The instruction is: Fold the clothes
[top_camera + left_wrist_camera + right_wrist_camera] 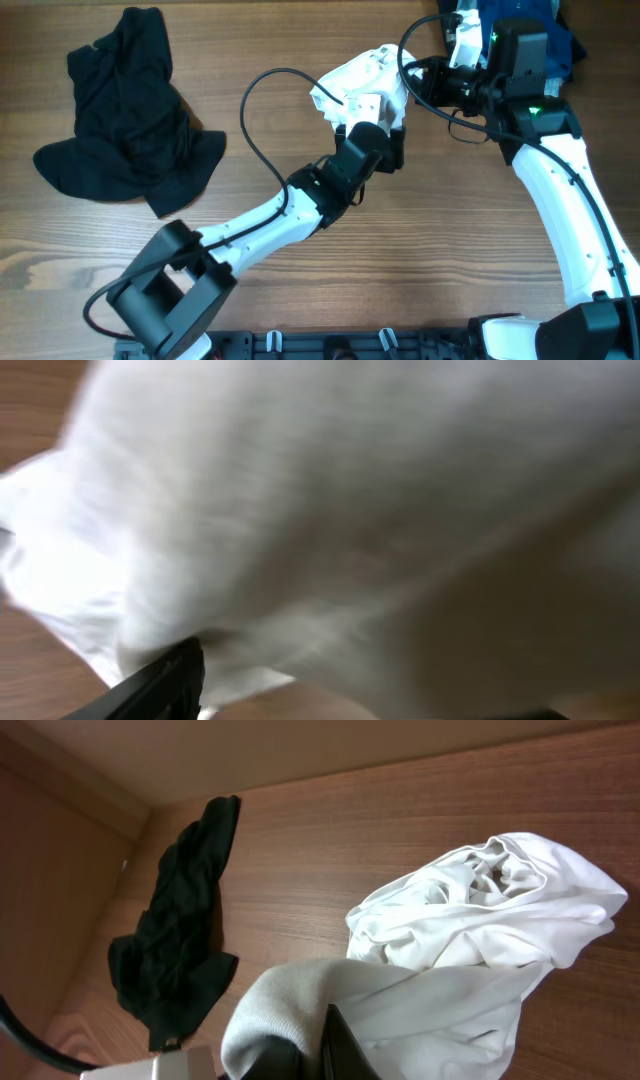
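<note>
The white T-shirt (362, 72) hangs bunched from the right gripper in the upper middle of the overhead view, in front of the left gripper (374, 108), whose jaws stand spread; in its wrist view one dark finger (165, 680) shows at the lower left and the cloth fills nearly the whole frame. The right gripper (428, 82), at the shirt's right edge, is pressed together and pinches a fold of the white fabric; the black garment (130, 110) lies crumpled at the upper left, well apart from both.
</note>
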Robot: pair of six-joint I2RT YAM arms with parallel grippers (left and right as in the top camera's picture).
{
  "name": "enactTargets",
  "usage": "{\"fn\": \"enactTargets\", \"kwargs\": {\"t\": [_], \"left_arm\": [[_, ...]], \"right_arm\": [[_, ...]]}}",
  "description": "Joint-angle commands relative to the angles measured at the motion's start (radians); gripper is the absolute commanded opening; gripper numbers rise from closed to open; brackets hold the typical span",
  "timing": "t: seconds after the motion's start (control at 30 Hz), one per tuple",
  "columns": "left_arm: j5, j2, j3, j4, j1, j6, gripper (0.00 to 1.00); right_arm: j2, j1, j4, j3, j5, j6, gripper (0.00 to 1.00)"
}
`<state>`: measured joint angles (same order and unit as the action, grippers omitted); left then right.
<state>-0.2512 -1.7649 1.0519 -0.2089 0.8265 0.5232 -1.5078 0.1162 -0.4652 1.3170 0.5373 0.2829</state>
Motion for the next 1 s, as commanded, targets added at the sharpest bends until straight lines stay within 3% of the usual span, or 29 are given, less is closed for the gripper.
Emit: {"fn": "enactTargets", "kwargs": {"t": [0.0, 0.13, 0.33, 0.5, 0.83, 0.97], "left_arm": [[-0.15, -0.029, 0.001, -0.04, -0.012, 0.009, 0.67], [-0.154, -0.036, 0.001, -0.072, -0.032, 0.01, 0.5], [-0.182, -0.036, 0.001, -0.073, -0.067, 0.009, 0.04], [-0.261, -0.016, 0.001, -0.087, -0.081, -0.004, 0.04], [-0.331, 0.199, 0.001, -0.018, -0.081, -0.232, 0.04], [-0.338, 0.313, 0.001, 0.001, -0.08, -0.3, 0.04]], "right_arm": [[0.008, -0.002, 0.008, 0.006, -0.006, -0.02, 0.04], [0.008, -0.002, 0.008, 0.006, -0.006, -0.021, 0.04], [0.008, -0.002, 0.008, 0.006, -0.006, -0.021, 0.04], [0.008, -0.002, 0.006, 0.006, -0.006, -0.021, 0.04], [0.008, -0.003, -0.058, 0.006, -0.074, -0.04, 0.05], [0.008, -0.003, -0.1, 0.005, -0.105, -0.047, 0.11]]}}
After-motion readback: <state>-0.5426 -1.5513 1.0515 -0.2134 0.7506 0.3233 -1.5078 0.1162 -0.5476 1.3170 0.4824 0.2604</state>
